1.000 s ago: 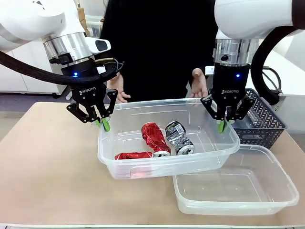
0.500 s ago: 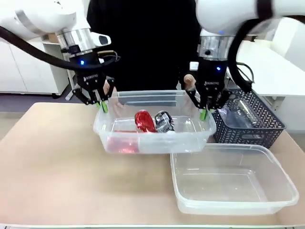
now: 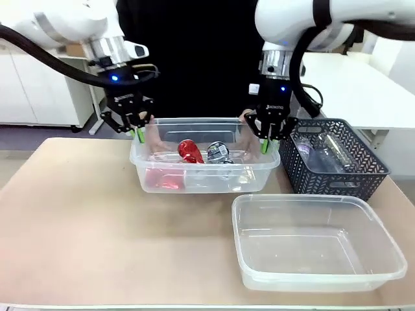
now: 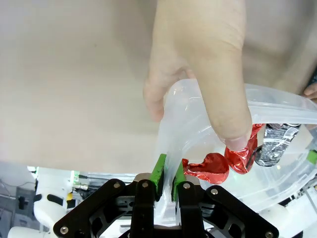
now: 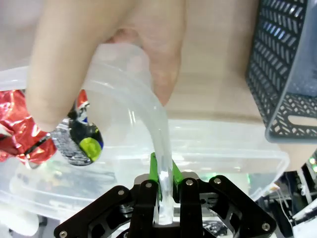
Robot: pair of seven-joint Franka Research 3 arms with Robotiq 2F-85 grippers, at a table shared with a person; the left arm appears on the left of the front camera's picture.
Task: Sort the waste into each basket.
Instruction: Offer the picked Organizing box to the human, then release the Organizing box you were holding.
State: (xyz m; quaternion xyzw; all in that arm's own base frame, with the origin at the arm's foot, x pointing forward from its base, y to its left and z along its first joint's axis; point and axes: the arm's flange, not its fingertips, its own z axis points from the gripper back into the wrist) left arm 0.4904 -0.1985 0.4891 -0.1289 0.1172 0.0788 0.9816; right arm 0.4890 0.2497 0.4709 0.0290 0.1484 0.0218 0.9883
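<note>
Desk: pale wood top (image 3: 78, 227); a person in dark clothes stands at its far side.
Tub of cans: clear tub (image 3: 253, 180) at the far middle of the desk; I cannot tell whether it rests on the desk or hangs just above.
Load: a crushed red can (image 3: 189, 150) and a silver-black can (image 3: 217, 152) side by side, and another red one (image 3: 162, 181) low at the left end.
Left: my left hand (image 3: 137, 135) is clamped on the rim at the tub's left end.
Right: my right hand (image 3: 264, 144) is clamped on the rim at the right end.
Handling: light, I judge, but thin-walled and bendy, and slick between my pads (image 4: 159, 171). The rolled rim is the stiffest hold, one grip at each end, kept level or the cans will roll.
Person: a person's hand (image 4: 208, 64) grips each end just beside my pads.
Around: the empty tub (image 3: 318, 197) sits nearer me on the right, and the mesh basket (image 3: 363, 172) of clear bottles (image 3: 324, 152) beyond it.
</note>
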